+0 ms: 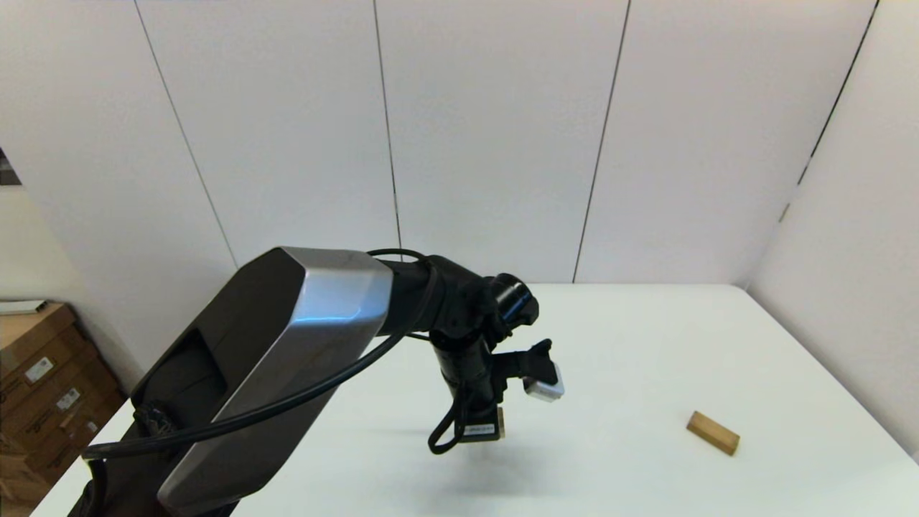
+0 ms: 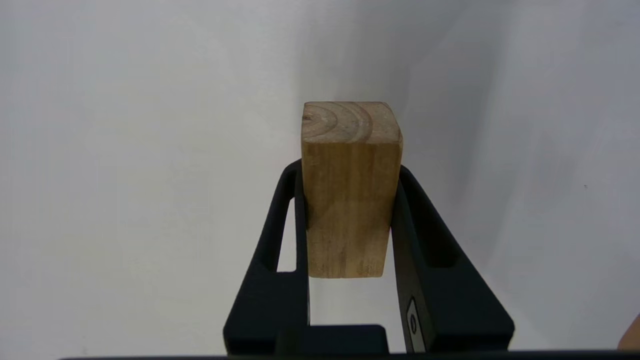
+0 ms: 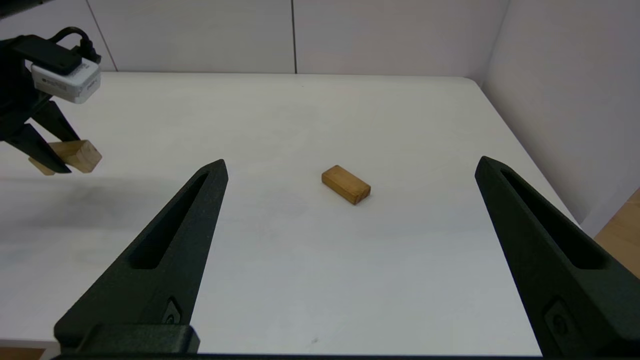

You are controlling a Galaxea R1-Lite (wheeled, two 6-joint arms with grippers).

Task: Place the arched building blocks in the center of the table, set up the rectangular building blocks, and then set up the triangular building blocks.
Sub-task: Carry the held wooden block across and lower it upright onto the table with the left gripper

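1. No text can be read anywhere.
2. The white labels on the brown cardboard boxes (image 1: 43,391) beside the worktop are illegible.
3. The white label strip on the black wrist module (image 1: 479,431) is also illegible.

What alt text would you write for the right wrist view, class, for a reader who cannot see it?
The open right gripper faces a wooden block lying flat on the white table. Off to one side, the left gripper holds another wooden block above the table.
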